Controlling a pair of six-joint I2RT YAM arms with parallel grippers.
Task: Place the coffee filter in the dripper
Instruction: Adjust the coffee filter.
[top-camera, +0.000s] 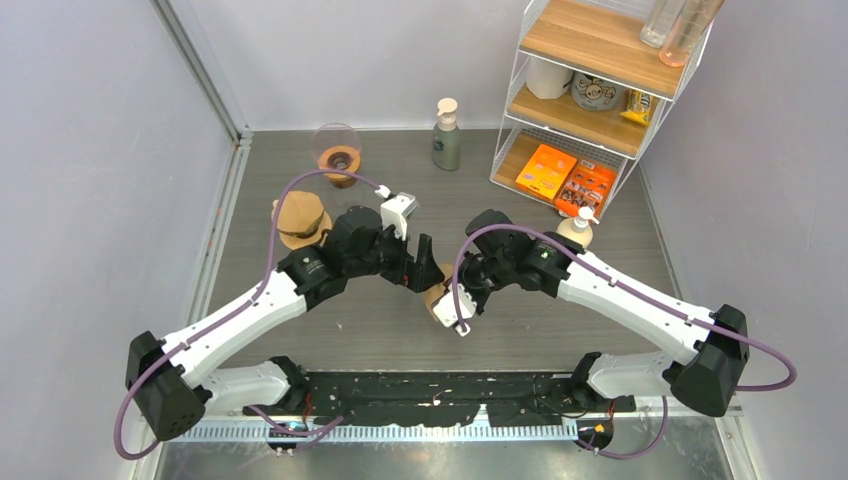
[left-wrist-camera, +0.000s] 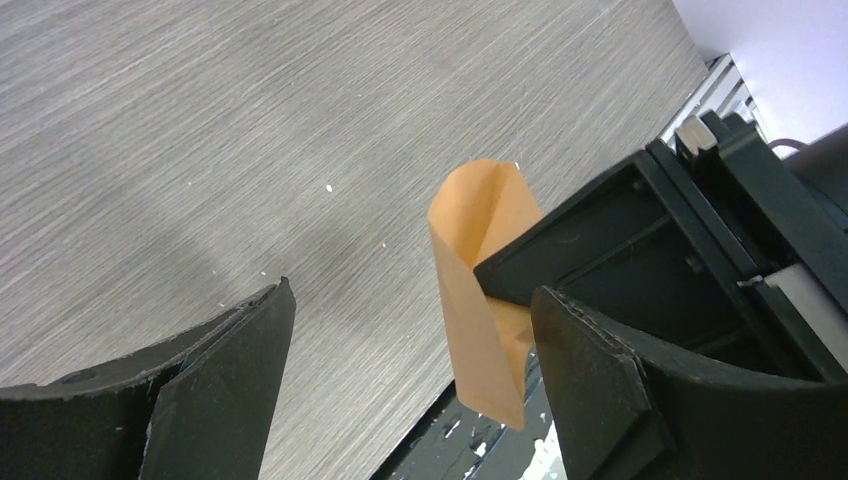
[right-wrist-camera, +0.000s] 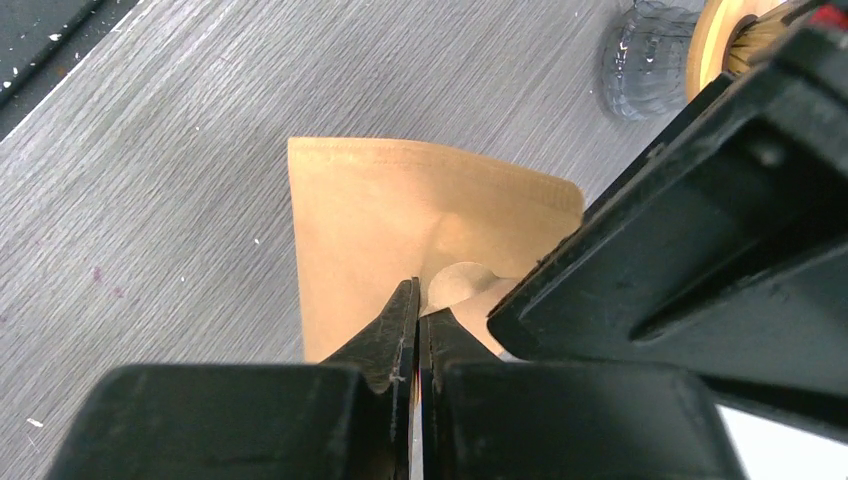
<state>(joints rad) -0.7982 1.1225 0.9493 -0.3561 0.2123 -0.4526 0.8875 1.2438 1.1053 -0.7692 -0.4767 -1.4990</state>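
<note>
Over the middle of the table (top-camera: 520, 340) the left hand (top-camera: 424, 268) and right hand (top-camera: 450, 292) were nearly tip to tip, the brown coffee filter (top-camera: 436, 297) between them. The glass dripper (top-camera: 338, 158) stood well apart, far left, near a stack of filters (top-camera: 300, 220).

robot lab test cell, not a real kitchen: two white robot arms (top-camera: 240, 315) bolted at the edge of a grey wood-grain table (top-camera: 330, 340), plain walls (top-camera: 90, 150) on metal framing (top-camera: 205, 75). staged props (kitchen-ish): wire shelf rack (top-camera: 590, 45) with orange boxes (top-camera: 546, 171), pump bottle (top-camera: 446, 140), glass dripper (top-camera: 337, 155).
</note>
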